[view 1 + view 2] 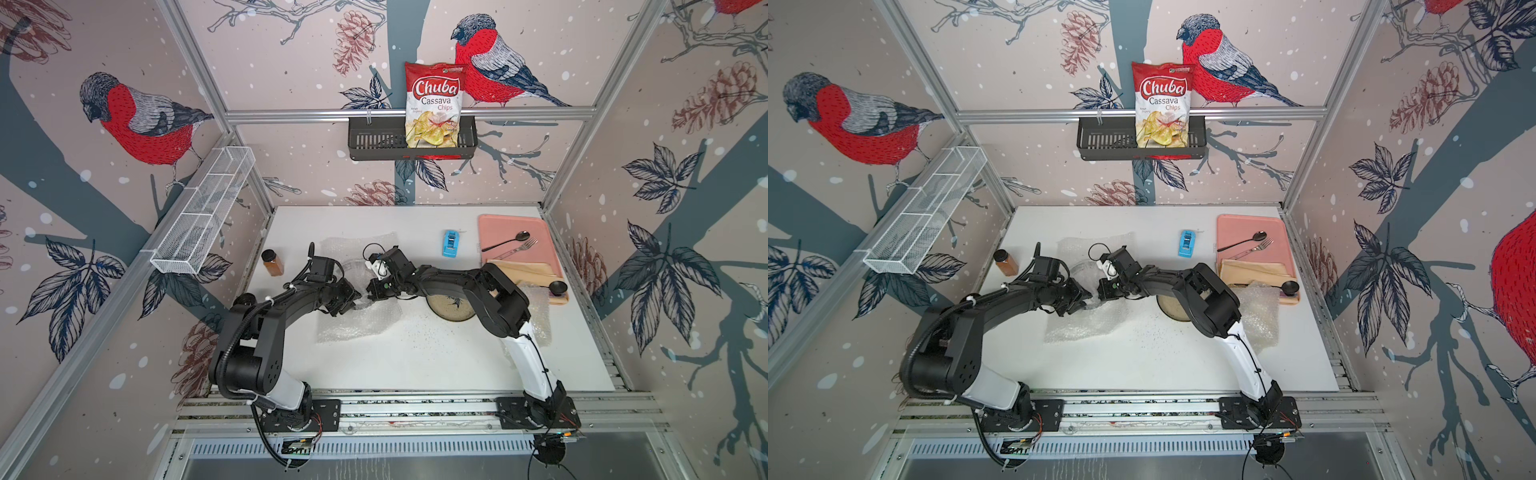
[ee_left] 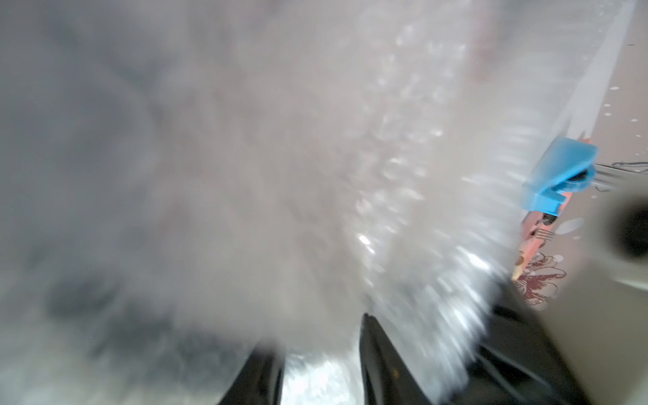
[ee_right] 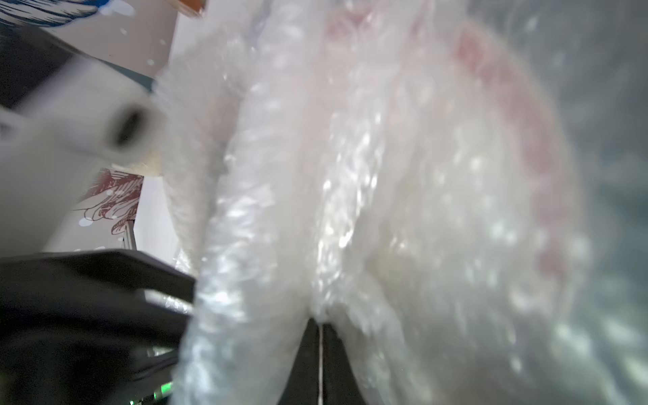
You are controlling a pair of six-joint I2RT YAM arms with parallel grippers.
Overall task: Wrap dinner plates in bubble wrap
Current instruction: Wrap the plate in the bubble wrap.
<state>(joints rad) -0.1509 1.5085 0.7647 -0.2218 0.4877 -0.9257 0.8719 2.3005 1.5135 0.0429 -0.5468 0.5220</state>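
Gripping the bubble wrap (image 3: pixel 350 175) near the middle of the surface (image 1: pixel 415 365), the right claw (image 3: pixel 319 326) is clamped on a fold, probably to fold it over; the left claw (image 2: pixel 319 347) stands parted.

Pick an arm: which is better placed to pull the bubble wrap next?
Right. The right jaws are shut on the bubble wrap, so that arm can likely pull at once. The left jaws stand apart and would have to close first.
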